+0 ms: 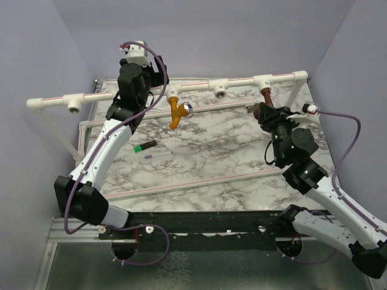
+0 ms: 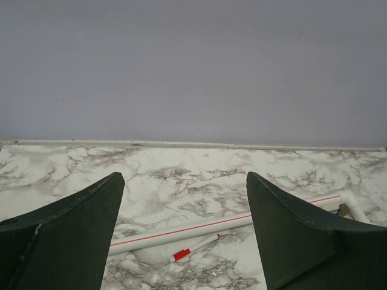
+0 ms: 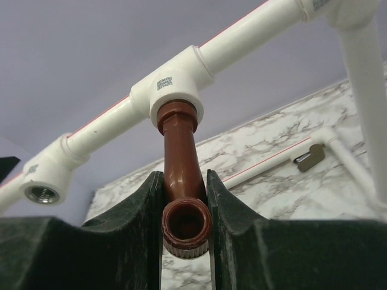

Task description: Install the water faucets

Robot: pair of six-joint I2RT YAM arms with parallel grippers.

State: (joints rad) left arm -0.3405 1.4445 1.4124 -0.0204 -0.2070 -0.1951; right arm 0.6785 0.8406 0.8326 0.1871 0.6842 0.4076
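The right gripper (image 3: 184,181) is clamped on the dark reddish-brown faucet (image 3: 179,145), one finger pressed against each side of its straight body. The faucet's upper end sits in the socket of a T-fitting (image 3: 172,84) on the white pipe rail (image 1: 193,84) and hangs below the rail, its open round mouth turned toward the wrist camera. In the top view this fitting is the one nearest the rail's right end.

The left gripper (image 2: 183,181) is released: its jaws stand wide apart with nothing between them, the wall, marble table (image 2: 181,169), a white pipe and a red-tipped pen (image 2: 195,248) visible beyond. From above, the left arm reaches up against the rail, just left of the orange-yellow faucet (image 1: 175,113).

That faucet hangs under the rail with its top at another T-fitting (image 1: 172,92), curving down, its shiny silver knob (image 1: 188,109) on its right side. No gripper touches it.

Between the two faucets one fitting (image 1: 219,89) on the rail shows a bare socket — so does the one at the rail's left end (image 1: 74,106). A green marker (image 1: 145,146) lies on the table well below the rail, apart from both arms.
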